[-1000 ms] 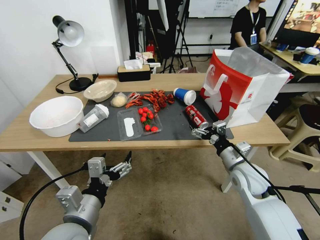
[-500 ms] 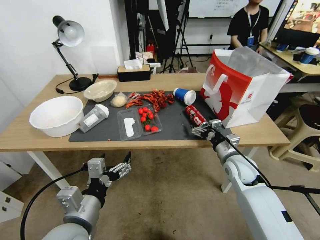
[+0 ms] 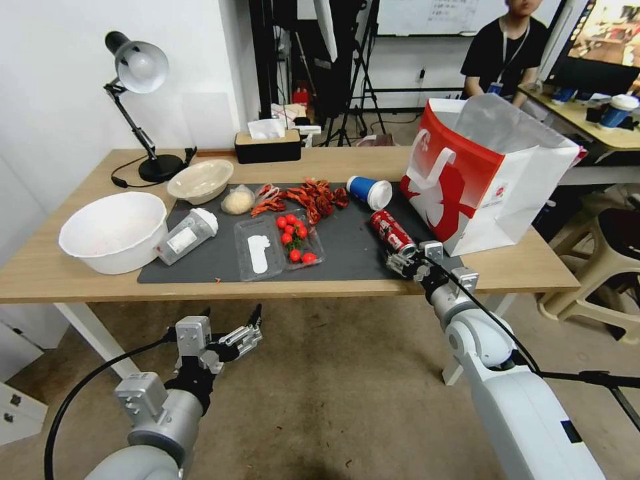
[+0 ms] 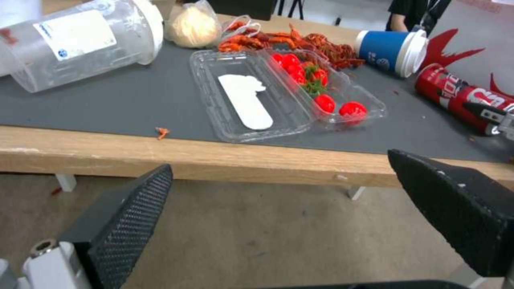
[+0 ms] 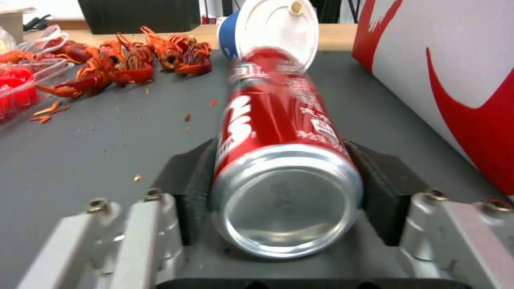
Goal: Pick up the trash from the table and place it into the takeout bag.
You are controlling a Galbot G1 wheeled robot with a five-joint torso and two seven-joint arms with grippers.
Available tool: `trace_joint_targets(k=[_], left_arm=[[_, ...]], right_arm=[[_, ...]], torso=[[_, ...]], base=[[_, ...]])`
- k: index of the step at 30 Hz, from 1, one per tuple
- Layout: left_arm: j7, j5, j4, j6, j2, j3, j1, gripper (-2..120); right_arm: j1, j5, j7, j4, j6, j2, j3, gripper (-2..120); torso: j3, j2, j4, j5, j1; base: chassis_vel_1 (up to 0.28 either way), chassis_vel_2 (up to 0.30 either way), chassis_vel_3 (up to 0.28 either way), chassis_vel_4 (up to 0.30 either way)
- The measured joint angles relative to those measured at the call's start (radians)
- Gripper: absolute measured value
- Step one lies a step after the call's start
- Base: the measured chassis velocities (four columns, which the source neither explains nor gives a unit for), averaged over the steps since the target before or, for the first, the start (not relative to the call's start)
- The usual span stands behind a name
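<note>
The red soda can point(image 5: 281, 160), a smooth aluminium cylinder, is lying on its side on the dark grey mat point(image 3: 347, 250) of the light-wood counter point(image 3: 67, 273), its shiny base facing the right tool point(image 3: 405, 261). That tool's black ribbed pads point(image 5: 377, 192) are pressing against both sides of the can, having slid forward around it over the last second. Just beyond, the blue white-lidded paper cup point(image 3: 370, 192) is lying tipped over, and the boxy red-and-white takeout bag point(image 3: 480, 177) is standing beside them. The left tool point(image 3: 243, 335) is hanging in front of the counter edge, spread wide, unmoved.
</note>
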Motion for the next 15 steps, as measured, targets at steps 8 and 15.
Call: trace_joint_targets(k=[8, 15], left_arm=[[-0.002, 0.0, 0.001, -0.005, 0.002, -0.001, 0.0, 100], [-0.003, 0.0, 0.001, -0.008, 0.001, -0.002, 0.001, 100]], right_arm=[[0.013, 0.005, -0.007, -0.007, 0.005, -0.001, -0.01, 52], [0.039, 0.067, -0.027, 0.08, 0.049, -0.048, -0.012, 52]], torso=[[0.0, 0.0, 0.0, 0.0001, 0.0], [0.0, 0.0, 0.0001, 0.0001, 0.0]], base=[[0.0, 0.0, 0.0, 0.0], [0.0, 0.0, 0.0, 0.0]])
